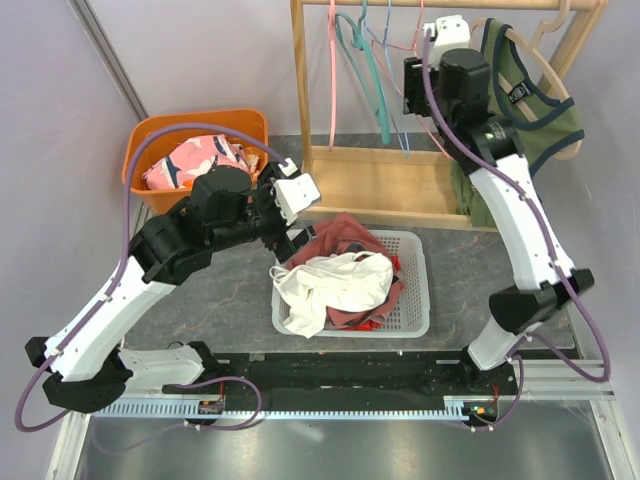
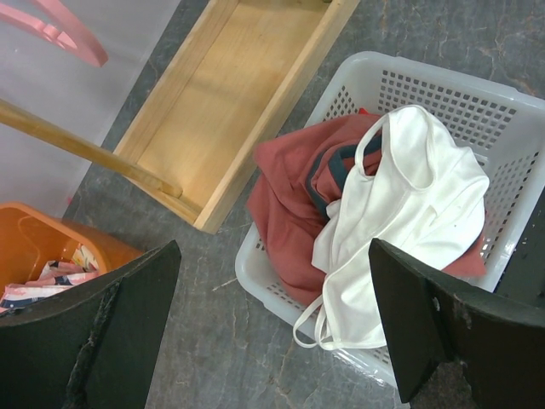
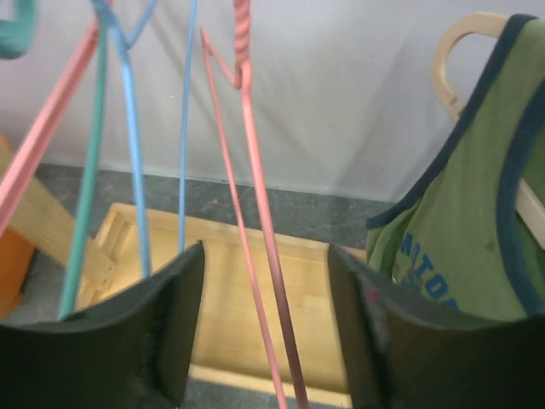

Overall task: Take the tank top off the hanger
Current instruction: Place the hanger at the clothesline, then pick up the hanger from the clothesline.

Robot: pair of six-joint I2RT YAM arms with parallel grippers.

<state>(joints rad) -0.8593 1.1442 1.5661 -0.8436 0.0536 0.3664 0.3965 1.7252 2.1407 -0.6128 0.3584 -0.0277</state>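
The green tank top [image 1: 535, 112] with dark blue trim hangs on a pale wooden hanger [image 1: 549, 68] at the right end of the rack. In the right wrist view the tank top [image 3: 464, 247] and its hanger [image 3: 456, 38] are to the right of my right gripper [image 3: 266, 256]. That gripper is open, and the wire of an empty pink hanger [image 3: 255, 170] runs between its fingers without being pinched. In the top view the right gripper [image 1: 430, 55] is up by the rail, left of the tank top. My left gripper [image 2: 274, 247] stands wide open above the table and the basket's corner, holding nothing.
A white basket [image 1: 415, 300] holds a red garment [image 1: 345, 235] and a white top [image 1: 335, 280]. An orange bin [image 1: 160, 135] of clothes stands at the back left. The wooden rack [image 1: 375, 185] carries several empty pink, teal and blue hangers [image 1: 375, 70].
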